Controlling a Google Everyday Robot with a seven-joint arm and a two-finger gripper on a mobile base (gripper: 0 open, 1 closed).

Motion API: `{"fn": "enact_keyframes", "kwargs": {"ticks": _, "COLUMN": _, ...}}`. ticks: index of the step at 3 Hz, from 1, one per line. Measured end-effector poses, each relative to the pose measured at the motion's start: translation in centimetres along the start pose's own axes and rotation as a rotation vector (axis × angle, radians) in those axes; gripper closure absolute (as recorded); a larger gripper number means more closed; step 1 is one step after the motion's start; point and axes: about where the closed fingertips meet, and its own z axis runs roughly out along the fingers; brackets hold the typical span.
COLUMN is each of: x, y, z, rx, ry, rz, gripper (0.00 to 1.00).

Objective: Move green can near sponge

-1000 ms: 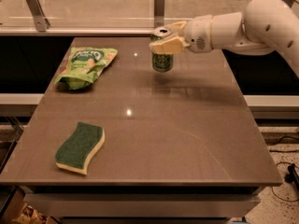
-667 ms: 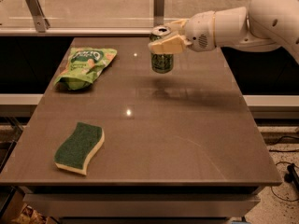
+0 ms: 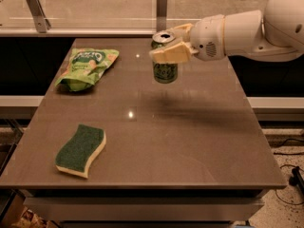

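cream gripper (image 3: pixel 164 44) over the smooth brown table's (image 3: pixel 190 137) far side, jaws pinching a dark-green metal can (image 3: pixel 165 72), wavy foam sponge (image 3: pixel 80 150) well apart

Only one camera looks at this scene. It stands before the near edge of the brown rectangular tabletop (image 3: pixel 190 151), higher than it, and faces forward and down toward the glass barrier with metal posts (image 3: pixel 162 6) at the far side. It is near enough that the top fills almost the whole picture (a strip of floor shows at the right). The cream-coloured two-finger gripper (image 3: pixel 159 45) enters from the upper right and sits in the far middle of the view, its fingers closed around the dark-green metal drink can (image 3: pixel 165 73).
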Motion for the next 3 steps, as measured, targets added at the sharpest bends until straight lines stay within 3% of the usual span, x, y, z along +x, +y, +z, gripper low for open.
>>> {"fn": "enact_keyframes", "kwargs": {"ticks": 3, "x": -0.3, "y": 7.7, "z": -2.0, "rx": 0.119, "ry": -0.048, "rz": -0.056, "gripper": 1.0}}
